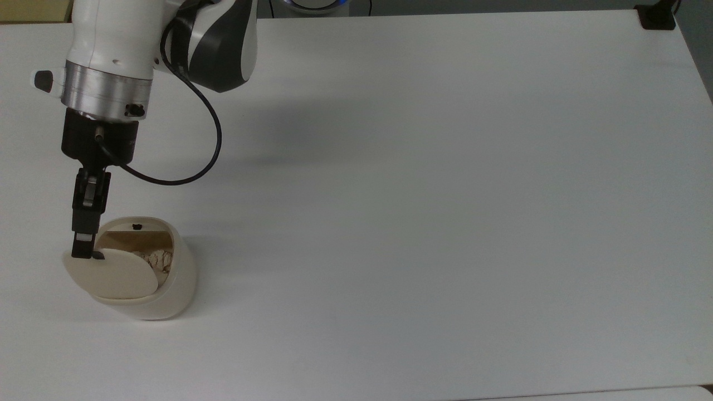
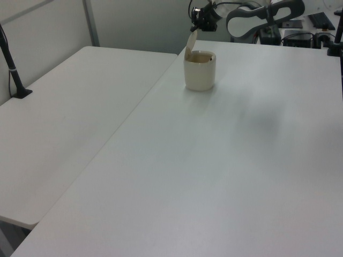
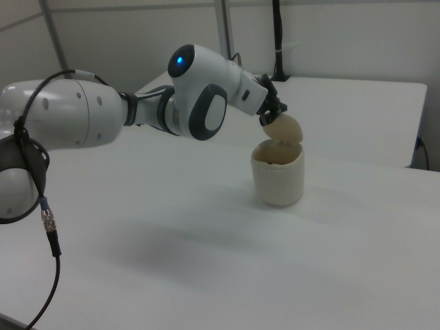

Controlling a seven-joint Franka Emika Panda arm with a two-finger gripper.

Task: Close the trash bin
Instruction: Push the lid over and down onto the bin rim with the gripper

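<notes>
The cream-white trash bin [image 1: 167,289] stands near the top view's lower left, with crumpled paper in its brownish interior. Its hinged lid [image 1: 114,275] is raised and tilted, so the opening is partly uncovered. My gripper [image 1: 83,252] reaches down from the arm above, shut, and its black fingertips touch the lid's upper edge. In the left view the bin [image 2: 199,74] sits at the far end of the table with the lid [image 2: 189,45] upright and the gripper [image 2: 196,25] just above it. In the right view the gripper [image 3: 265,119] meets the lid [image 3: 284,129] over the bin [image 3: 278,177].
The white table [image 1: 423,195] spreads wide to the top view's right of the bin. A black cable [image 1: 206,133] loops off the wrist. A black clamp [image 1: 656,16] sits at the far right corner. A second table [image 2: 64,123] adjoins on the left view's left.
</notes>
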